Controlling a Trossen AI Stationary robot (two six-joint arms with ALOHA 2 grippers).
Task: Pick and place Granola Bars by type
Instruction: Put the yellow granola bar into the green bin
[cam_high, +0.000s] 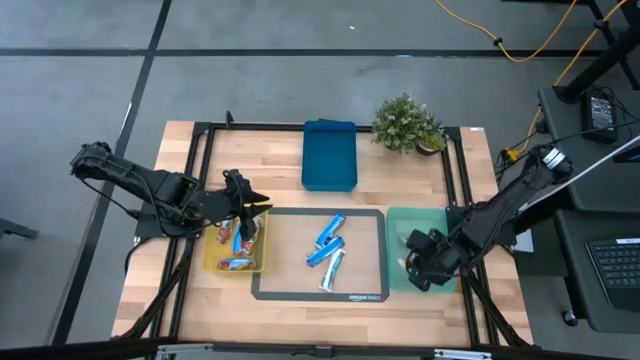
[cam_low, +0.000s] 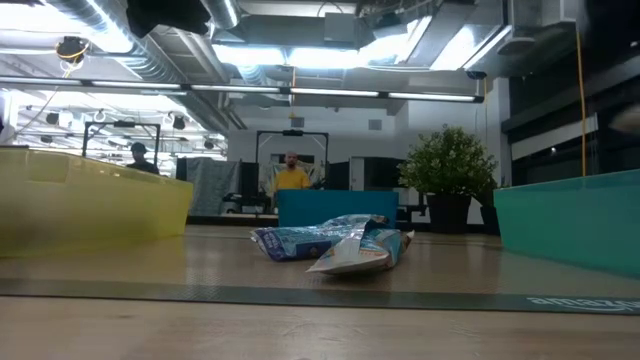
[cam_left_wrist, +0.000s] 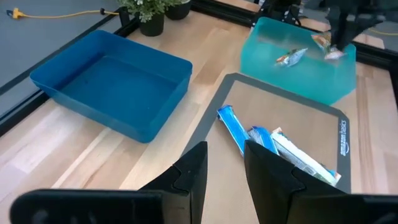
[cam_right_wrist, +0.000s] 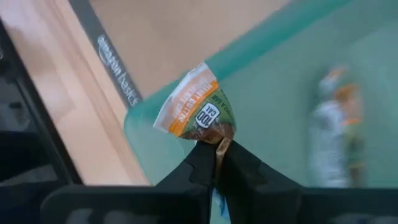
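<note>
Three blue-and-white granola bars (cam_high: 329, 250) lie flat on the grey mat (cam_high: 365, 297); they also show in the low view (cam_low: 330, 245) and the left wrist view (cam_left_wrist: 233, 127). Silvery red-and-orange bars (cam_high: 238, 262) lie in the yellow tray (cam_high: 210, 262). My left gripper (cam_high: 247, 207) hangs open over that tray's far end, nothing between its fingers (cam_left_wrist: 224, 168). My right gripper (cam_high: 418, 256) is over the green tray (cam_high: 440, 218), shut on an orange-and-white bar (cam_right_wrist: 196, 109). Another silvery bar (cam_right_wrist: 336, 124) lies on the green tray's floor. My right gripper (cam_right_wrist: 217, 149) pinches the orange-and-white bar around its middle between its two fingers. The bar is lifted clear and sticks out past the fingertips, over the green tray's near-left corner (cam_right_wrist: 134, 118).
A blue tray (cam_high: 328, 155) stands at the table's far middle, a potted plant (cam_high: 405, 122) to its right. A black frame (cam_high: 200, 150) runs round the tabletop. Bare wood lies near the table's front edge. People show far back in the room (cam_low: 292, 175).
</note>
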